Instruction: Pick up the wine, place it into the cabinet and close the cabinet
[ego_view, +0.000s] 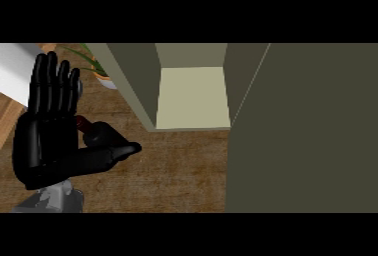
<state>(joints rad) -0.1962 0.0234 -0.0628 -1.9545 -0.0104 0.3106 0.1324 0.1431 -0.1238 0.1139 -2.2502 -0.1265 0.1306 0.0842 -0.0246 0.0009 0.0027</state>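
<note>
Open cabinet (190, 95) mouth — door (303, 130) alongside

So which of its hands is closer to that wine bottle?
Left. The left hand is open right beside the wine bottle, its thumb lying just below it. The right hand isn't in view.

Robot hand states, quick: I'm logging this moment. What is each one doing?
Left robot hand: open, fingers straight, beside the wine bottle, holding nothing.
Right robot hand: not in view.
</note>
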